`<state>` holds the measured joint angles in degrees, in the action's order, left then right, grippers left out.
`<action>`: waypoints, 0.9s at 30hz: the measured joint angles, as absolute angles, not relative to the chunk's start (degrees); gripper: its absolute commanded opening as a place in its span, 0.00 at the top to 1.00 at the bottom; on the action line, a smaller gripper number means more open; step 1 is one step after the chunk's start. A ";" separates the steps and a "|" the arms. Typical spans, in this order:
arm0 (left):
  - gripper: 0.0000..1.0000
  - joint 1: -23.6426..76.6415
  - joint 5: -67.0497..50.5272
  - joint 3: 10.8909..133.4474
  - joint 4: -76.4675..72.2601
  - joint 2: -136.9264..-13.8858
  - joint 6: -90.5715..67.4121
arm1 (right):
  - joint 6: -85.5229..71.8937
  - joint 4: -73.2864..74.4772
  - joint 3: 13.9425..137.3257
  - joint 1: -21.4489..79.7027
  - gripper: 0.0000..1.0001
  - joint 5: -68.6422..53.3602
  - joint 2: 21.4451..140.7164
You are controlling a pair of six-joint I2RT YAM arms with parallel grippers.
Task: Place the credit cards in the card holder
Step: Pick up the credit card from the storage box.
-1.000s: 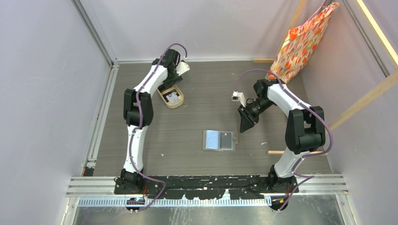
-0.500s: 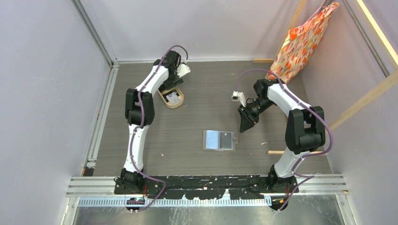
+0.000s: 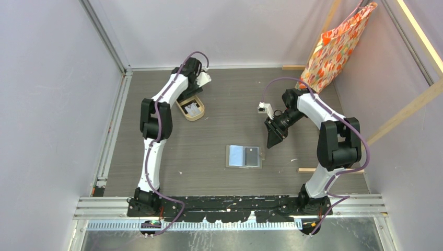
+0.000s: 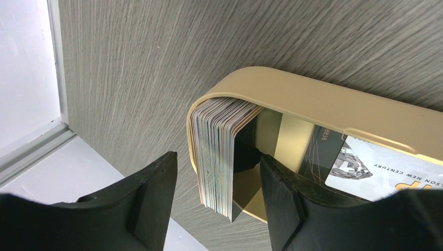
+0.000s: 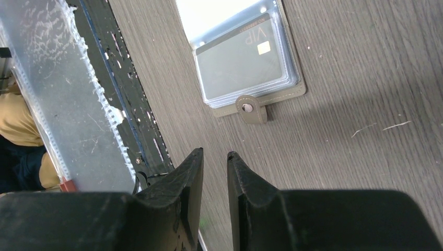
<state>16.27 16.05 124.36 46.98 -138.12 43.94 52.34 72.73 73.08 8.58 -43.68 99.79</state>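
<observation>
Pickup step: left claw (image 4: 215, 175) sits open around the cards (image 4: 217, 151) stacked on edge in the tray (image 4: 313, 99), not gripping yet. Next it needs to pinch one off. Meanwhile right claw (image 5: 214, 162) is barely open, empty, near the open holder (image 5: 245, 57) on the tabletop (image 3: 219, 120)

Fig. legend (top view) | tan oval tray (image 3: 199, 116): 10 o'clock, flat on grey wood-grain tbl (image 3: 230, 99) | orange-patterned bag (image 3: 337, 49): 1 o'clock, hanging at far R corner | wood stick (image 3: 307, 170): 4 o'clock, lying on tbl | alu rail (image 3: 102, 207): along 6 o'clock edge
</observation>
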 measured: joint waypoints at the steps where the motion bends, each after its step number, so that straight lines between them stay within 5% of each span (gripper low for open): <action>1: 0.41 16.27 16.12 124.33 46.98 -138.12 43.92 | 52.36 72.73 73.08 8.58 0.71 -43.68 99.81; 13: 0.44 16.38 17.23 124.33 46.89 -137.19 43.68 | 52.42 72.95 73.10 8.58 0.71 -43.68 99.81; 27: 0.68 16.93 17.39 124.33 46.98 -135.31 43.51 | 52.42 73.01 73.10 8.58 0.71 -43.70 99.81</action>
<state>16.93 17.39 124.33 46.98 -135.31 43.51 52.42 73.01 73.10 8.58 -43.70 99.81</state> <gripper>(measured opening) 0.368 0.287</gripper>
